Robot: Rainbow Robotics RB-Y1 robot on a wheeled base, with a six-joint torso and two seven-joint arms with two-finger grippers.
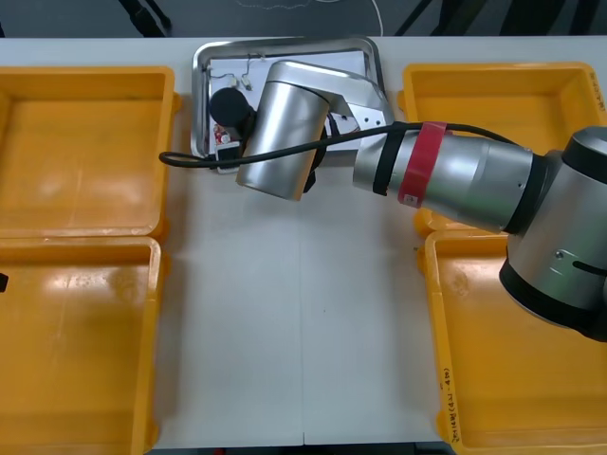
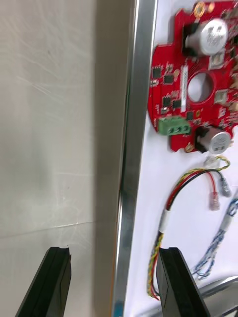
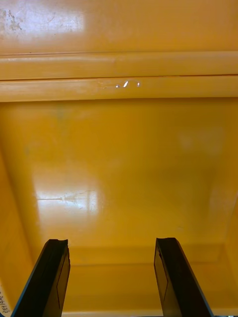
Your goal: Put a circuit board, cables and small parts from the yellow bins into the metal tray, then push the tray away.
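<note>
The metal tray [image 1: 285, 44], white inside, stands at the table's far middle. My right arm reaches across to its near left corner. In the right wrist view my right gripper [image 2: 114, 250] is open and astride the tray's rim [image 2: 133, 99], with one finger over the bare table and the other over the tray's inside. In the tray lie a round red circuit board [image 2: 173, 84], a red and yellow cable [image 2: 171, 198] and a twisted blue and white cable [image 2: 218, 242]. My left gripper [image 3: 111, 242] hangs open over the floor of a yellow bin [image 3: 119, 148], holding nothing.
Two yellow bins [image 1: 81, 152] [image 1: 76, 341] stand on the left and two [image 1: 503, 95] [image 1: 512, 379] on the right. Bare table [image 1: 294, 313] runs between them, in front of the tray. My right forearm [image 1: 455, 175] crosses above the right far bin's corner.
</note>
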